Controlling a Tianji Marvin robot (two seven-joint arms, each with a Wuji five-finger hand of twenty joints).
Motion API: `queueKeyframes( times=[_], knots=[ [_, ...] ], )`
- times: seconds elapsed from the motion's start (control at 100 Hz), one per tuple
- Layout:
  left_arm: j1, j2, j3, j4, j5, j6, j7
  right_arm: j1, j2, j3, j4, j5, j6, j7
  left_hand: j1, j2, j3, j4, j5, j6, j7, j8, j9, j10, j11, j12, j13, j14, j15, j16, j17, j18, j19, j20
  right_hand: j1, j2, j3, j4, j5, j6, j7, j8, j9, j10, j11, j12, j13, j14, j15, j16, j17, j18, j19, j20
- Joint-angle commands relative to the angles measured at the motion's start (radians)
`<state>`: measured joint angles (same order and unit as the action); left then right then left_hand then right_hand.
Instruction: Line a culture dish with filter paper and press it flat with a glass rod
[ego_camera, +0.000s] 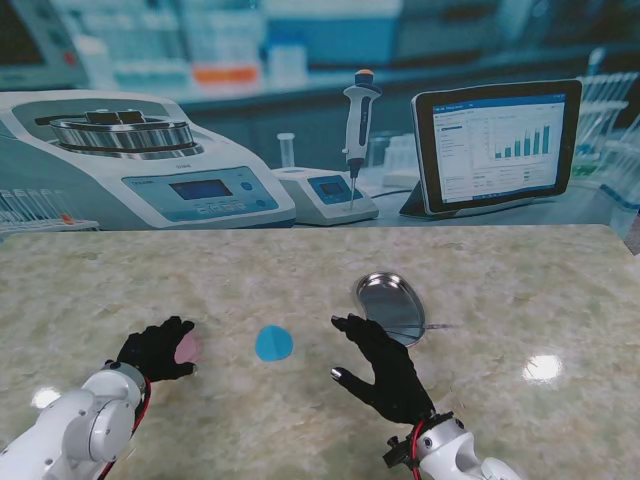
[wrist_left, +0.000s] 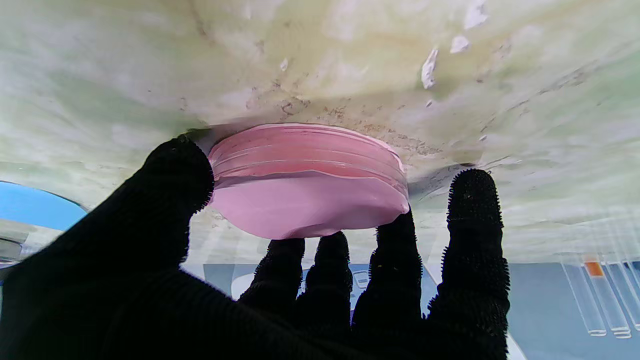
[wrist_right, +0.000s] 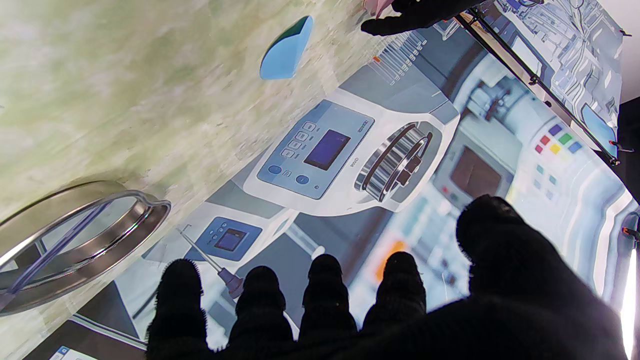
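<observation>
A pink culture dish (ego_camera: 189, 347) (wrist_left: 305, 180) lies on the marble table at my near left. My left hand (ego_camera: 158, 350) (wrist_left: 210, 280) is open around it, thumb on one side and fingertips (wrist_left: 392, 235) on the opposite rim. A blue round filter paper (ego_camera: 274, 343) (wrist_right: 287, 50) lies flat between the hands; its edge (wrist_left: 30, 205) also shows beside the left thumb. My right hand (ego_camera: 385, 370) (wrist_right: 350, 310) hovers open with fingers spread, holding nothing, just nearer to me than a steel tray (ego_camera: 372, 290) (wrist_right: 125, 230). A glass rod (ego_camera: 432, 327) (wrist_right: 50, 252) rests across that tray.
Behind the far edge of the table stands a printed lab backdrop (ego_camera: 300, 120) showing a centrifuge, a pipette and a tablet. The marble top (ego_camera: 520, 290) stretches to the right of the tray.
</observation>
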<state>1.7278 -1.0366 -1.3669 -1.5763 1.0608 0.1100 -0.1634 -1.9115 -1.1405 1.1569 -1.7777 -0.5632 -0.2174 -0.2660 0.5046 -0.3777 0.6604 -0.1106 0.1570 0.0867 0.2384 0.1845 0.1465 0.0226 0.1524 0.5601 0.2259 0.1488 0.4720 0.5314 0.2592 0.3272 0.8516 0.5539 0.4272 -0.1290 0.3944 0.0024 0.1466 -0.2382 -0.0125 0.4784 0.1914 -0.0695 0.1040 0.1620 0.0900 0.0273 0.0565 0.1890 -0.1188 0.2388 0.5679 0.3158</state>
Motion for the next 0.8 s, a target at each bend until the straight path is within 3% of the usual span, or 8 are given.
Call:
queueKeyframes(
  times=[0.0, 0.25, 0.56, 0.79],
  knots=[
    [0.002, 0.000, 0.004, 0.007, -0.002, -0.002, 0.003, -0.008, -0.003, -0.002, -0.007, 0.002, 0.004, 0.002, 0.032, -0.019, 0.051, 0.007, 0.004, 0.027, 0.032, 0.016, 0.002, 0.030, 0.017, 0.013, 0.058, -0.027, 0.064, 0.032, 0.025, -0.013, 0.043, -0.014, 0.009, 0.005, 0.000, 0.001, -0.005, -0.025, -0.002, 0.011, -0.021, -0.022, 0.005, 0.008, 0.001, -0.009, 0.011, -0.005, -0.009, 0.001, 0.014, 0.006],
    [0.002, -0.002, -0.002, 0.007, -0.002, -0.007, 0.028, -0.009, -0.003, -0.002, -0.007, 0.003, 0.004, 0.002, 0.047, -0.035, 0.105, 0.010, 0.001, 0.038, 0.064, 0.026, 0.010, 0.041, 0.043, -0.001, 0.087, -0.039, 0.101, 0.042, 0.063, -0.037, 0.071, -0.021, 0.010, 0.007, 0.000, 0.002, -0.006, -0.026, -0.002, 0.017, -0.021, -0.021, 0.006, 0.007, 0.002, -0.010, 0.012, -0.005, -0.009, 0.000, 0.017, 0.005],
    [0.012, -0.005, -0.015, -0.010, 0.006, -0.016, 0.047, -0.009, -0.003, -0.002, -0.008, 0.003, 0.004, 0.003, 0.044, -0.045, 0.130, 0.006, -0.001, 0.047, 0.078, 0.029, 0.009, 0.053, 0.055, -0.007, 0.086, -0.046, 0.214, 0.115, 0.084, -0.060, 0.124, -0.003, 0.010, 0.006, -0.001, 0.002, -0.006, -0.026, -0.002, 0.023, -0.021, -0.020, 0.006, 0.007, 0.002, -0.010, 0.012, -0.006, -0.009, 0.000, 0.019, 0.004],
    [0.018, -0.006, -0.026, -0.024, 0.007, -0.020, 0.050, -0.009, -0.003, -0.002, -0.007, 0.003, 0.003, 0.002, 0.045, -0.049, 0.138, 0.006, 0.000, 0.052, 0.080, 0.030, 0.009, 0.058, 0.057, -0.006, 0.086, -0.042, 0.225, 0.125, 0.089, -0.062, 0.130, 0.002, 0.010, 0.007, -0.001, 0.002, -0.006, -0.026, -0.003, 0.026, -0.021, -0.020, 0.006, 0.007, 0.002, -0.010, 0.012, -0.006, -0.009, 0.000, 0.020, 0.002]
  ],
)
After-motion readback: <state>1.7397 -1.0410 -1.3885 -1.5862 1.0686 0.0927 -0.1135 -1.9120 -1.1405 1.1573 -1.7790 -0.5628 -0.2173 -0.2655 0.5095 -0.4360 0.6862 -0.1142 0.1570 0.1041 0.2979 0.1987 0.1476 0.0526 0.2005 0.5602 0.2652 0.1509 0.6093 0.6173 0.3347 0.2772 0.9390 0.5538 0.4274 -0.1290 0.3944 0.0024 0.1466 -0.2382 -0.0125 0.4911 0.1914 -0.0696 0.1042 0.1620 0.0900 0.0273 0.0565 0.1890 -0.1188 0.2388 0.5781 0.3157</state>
